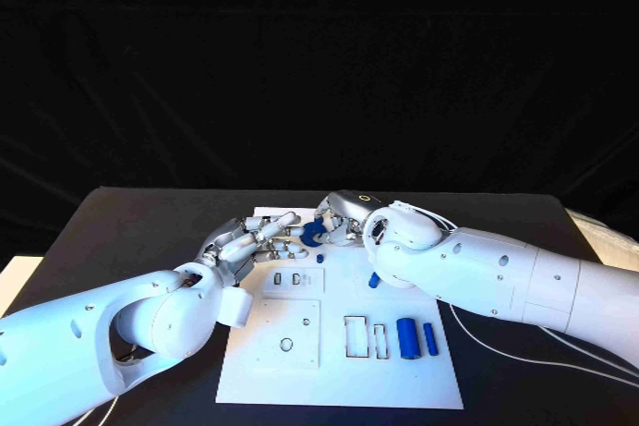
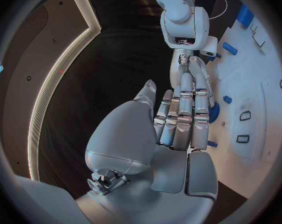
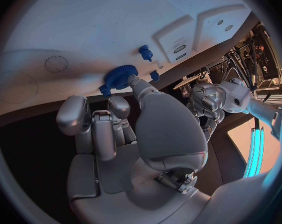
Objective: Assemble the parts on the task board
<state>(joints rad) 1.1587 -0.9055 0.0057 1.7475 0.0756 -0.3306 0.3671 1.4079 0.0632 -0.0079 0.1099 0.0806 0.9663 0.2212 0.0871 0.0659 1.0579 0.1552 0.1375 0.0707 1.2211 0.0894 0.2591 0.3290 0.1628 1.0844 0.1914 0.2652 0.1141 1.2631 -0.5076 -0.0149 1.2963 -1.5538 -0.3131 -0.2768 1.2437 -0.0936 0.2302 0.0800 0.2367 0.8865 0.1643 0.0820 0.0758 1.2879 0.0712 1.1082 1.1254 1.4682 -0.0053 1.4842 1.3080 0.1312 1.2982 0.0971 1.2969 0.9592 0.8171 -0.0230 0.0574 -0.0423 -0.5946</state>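
We see a black table (image 1: 147,218) with a white board (image 1: 340,371) lying flat in the middle of it. Behind the table the room is dark, like a black curtain.

Both hands meet at the far end of the board. The left hand (image 1: 253,244) reaches in from the left side with its fingers (image 2: 186,109) held straight and close side by side. They point toward a blue gear (image 3: 120,76) but are well above it, not touching it.

The right hand (image 1: 349,218) comes from the right side. Its fingers (image 3: 136,86) are bent down toward the same gear, and one fingertip rests on the gear's edge. The other fingers are curled in close. We think this hand has the gear, but the view is poor there.

The gear sits at the far edge of the board, between the two hands. A small blue peg (image 3: 145,52) stands on the board just beside it.

Nearer to us, two blue bars (image 1: 416,338) lie side by side on the board, next to a long empty slot (image 1: 358,335). One more small blue piece (image 1: 374,280) lies near the right arm. The board also has small holes (image 1: 286,280) on its raised plates. A thin white cable (image 1: 519,357) runs over the table on the right.
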